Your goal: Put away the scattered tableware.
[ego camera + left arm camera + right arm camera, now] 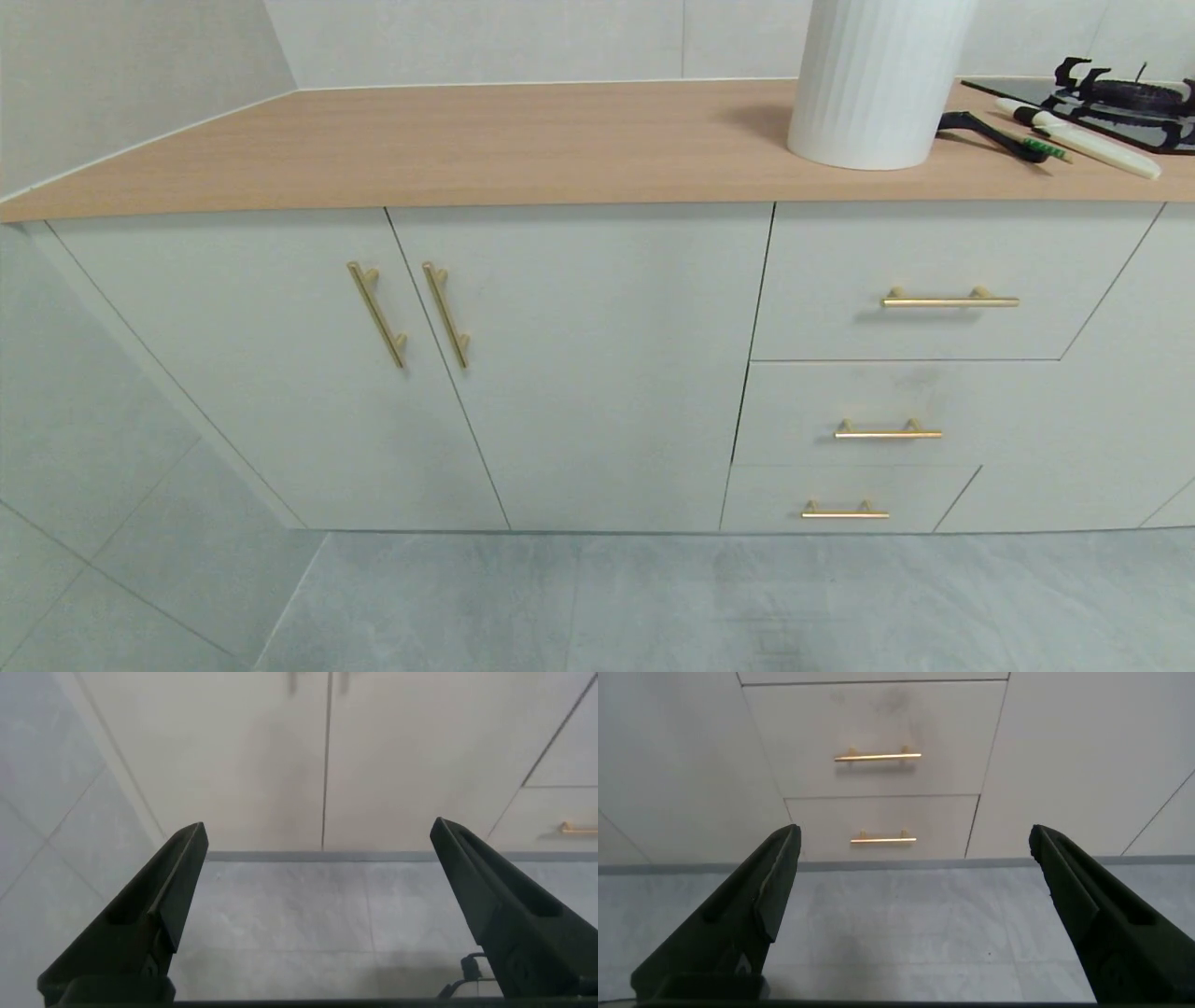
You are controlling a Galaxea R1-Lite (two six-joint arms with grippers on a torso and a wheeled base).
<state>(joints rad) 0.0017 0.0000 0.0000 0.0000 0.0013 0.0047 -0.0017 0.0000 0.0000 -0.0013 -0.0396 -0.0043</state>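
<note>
The left gripper (318, 829) hangs low over the grey tiled floor (299, 924), its two dark fingers spread wide with nothing between them, facing the foot of the cupboard doors (234, 756). The right gripper (913, 831) is likewise wide apart and holds nothing, facing the lower drawers (878, 728). Above the cabinet front lies the wooden worktop (467, 140). On its right part stands a white ribbed vessel (873, 84). Just beside it, towards the hob (1130, 98), lie the tableware: a black-handled utensil (990, 131) and a white-handled utensil (1083, 140), close together on the wood. A pale tiled wall (513, 37) rises behind.
</note>
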